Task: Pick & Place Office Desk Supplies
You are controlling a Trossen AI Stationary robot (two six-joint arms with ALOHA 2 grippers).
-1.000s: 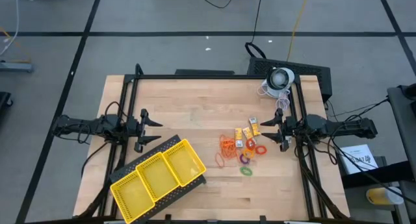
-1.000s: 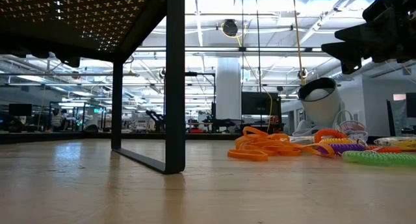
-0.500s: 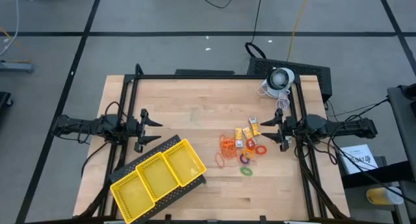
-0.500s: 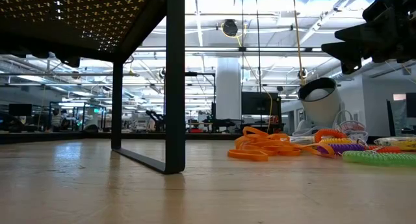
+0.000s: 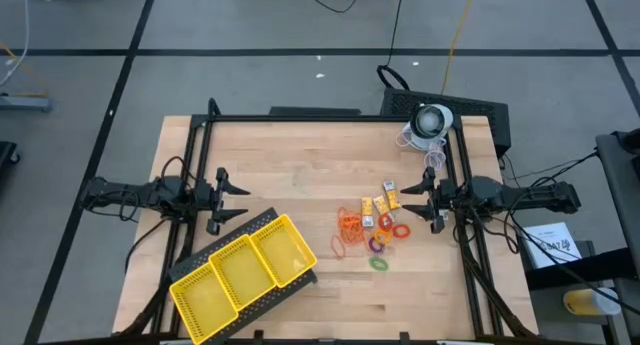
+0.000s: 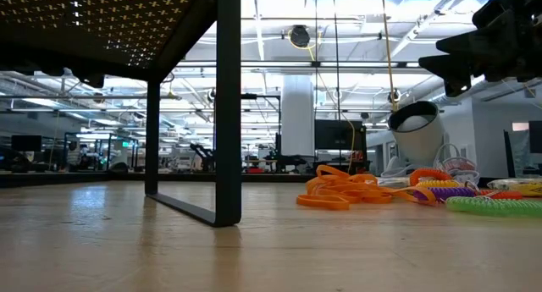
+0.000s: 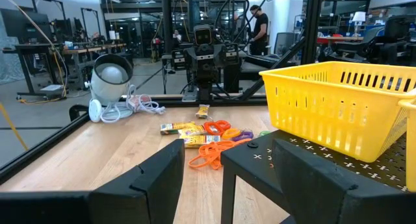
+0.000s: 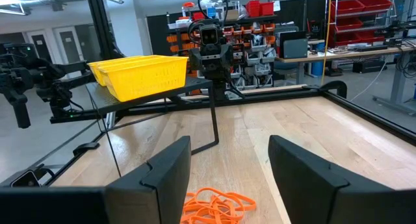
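**Bright clutter on pale wood**

The desk (image 5: 300, 160) is light, blond wood with a faint grain, edged by a black frame (image 5: 330, 116). The tray (image 5: 243, 273) is vivid yellow, its walls slotted, and it sits on a black plate (image 7: 312, 160) dotted with small pale crosses. The rubber bands (image 5: 350, 225) are orange. Near them lie yellow-gold blocks (image 5: 384, 199) with dark print, a red ring (image 5: 401, 230), a green ring (image 5: 379, 264) and a purple ring (image 5: 377, 245). The lamp (image 5: 432, 120) is white with a dark rim. Both arms are black, as are the left tool (image 5: 224, 199) and right tool (image 5: 420, 202). The floor (image 5: 250, 25) is grey, crossed by black lines.
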